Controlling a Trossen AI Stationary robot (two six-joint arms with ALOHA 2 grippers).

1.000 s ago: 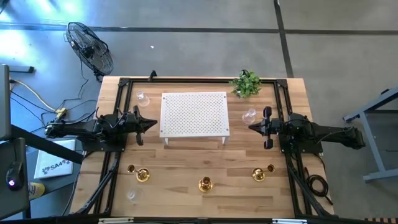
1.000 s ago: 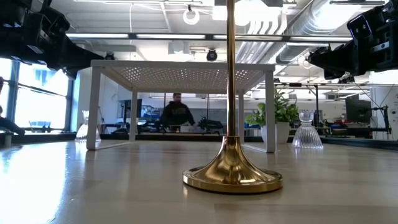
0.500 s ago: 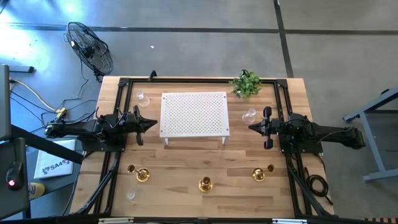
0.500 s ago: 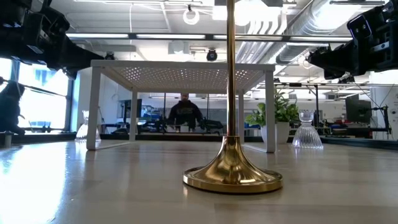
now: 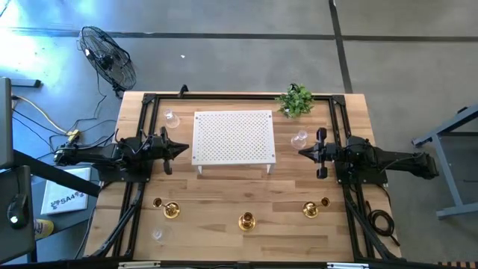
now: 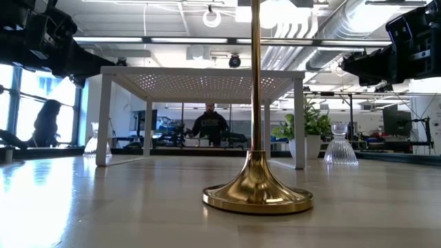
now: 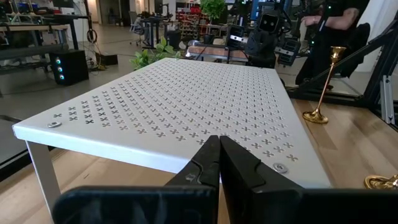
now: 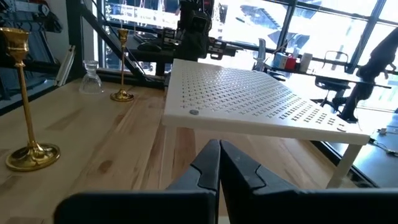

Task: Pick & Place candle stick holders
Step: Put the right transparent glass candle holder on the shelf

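Observation:
Three gold brass candle stick holders stand upright on their round bases along the near part of the table: left (image 5: 171, 211), middle (image 5: 246, 220) and right (image 5: 311, 210). Clear glass holders stand at the far left (image 5: 171, 118), beside the stand's right side (image 5: 299, 138) and near the front left (image 5: 158, 233). My left gripper (image 5: 187, 148) is shut and empty left of the white stand. My right gripper (image 5: 301, 153) is shut and empty right of it.
A white perforated stand (image 5: 234, 136) sits on four legs at the table's middle, between both grippers. A small green plant (image 5: 296, 99) stands at the far right. Small gold cups top the left (image 5: 157, 202) and right (image 5: 325, 202) brass holders.

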